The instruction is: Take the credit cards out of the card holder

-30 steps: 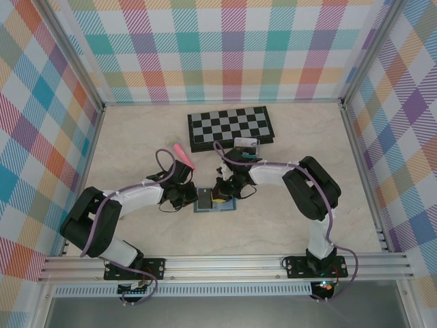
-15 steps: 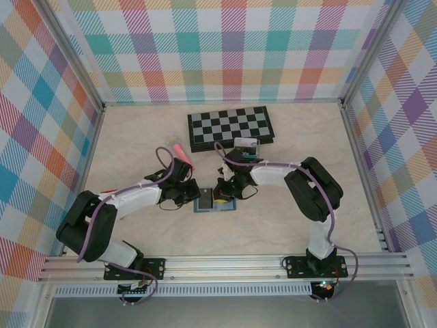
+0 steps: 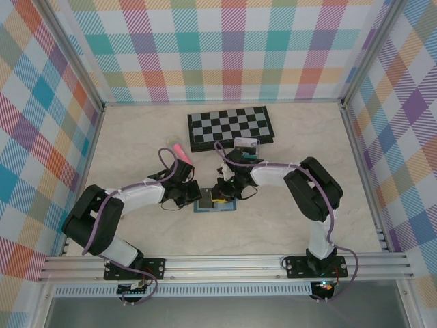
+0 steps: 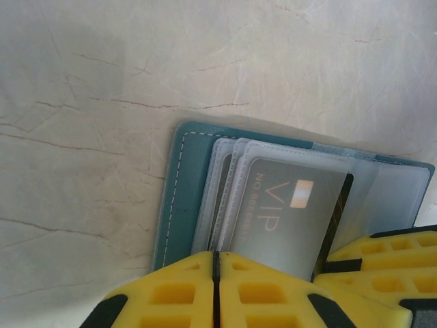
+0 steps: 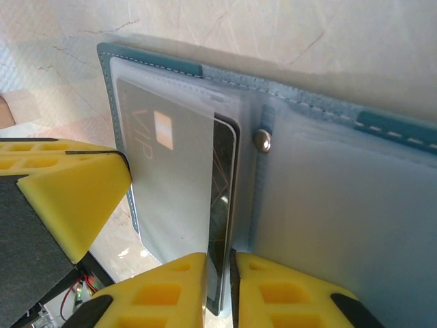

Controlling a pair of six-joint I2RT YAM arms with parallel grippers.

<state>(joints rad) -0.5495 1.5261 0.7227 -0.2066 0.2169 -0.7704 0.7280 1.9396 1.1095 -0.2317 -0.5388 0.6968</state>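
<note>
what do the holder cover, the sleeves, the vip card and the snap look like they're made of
Holder cover: likely faux leather or a similar sheet, matte teal, with pale stitching along the edge.
Sleeves: soft clear plastic, glossy and slightly cloudy, with the print showing through.
Card: stiff plastic, grey with a satin sheen, flat with crisp edges.
Snap: probably metal, a small shiny silver dome.

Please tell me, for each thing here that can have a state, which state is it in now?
card holder: open, lying flat
grey card: sits in a clear pocket of the holder
dark card: behind the grey one, its edge between the right fingers
left gripper: shut, at the holder's edge
right gripper: slightly open, at the dark card's edge
chessboard: lying flat, squares up
</note>
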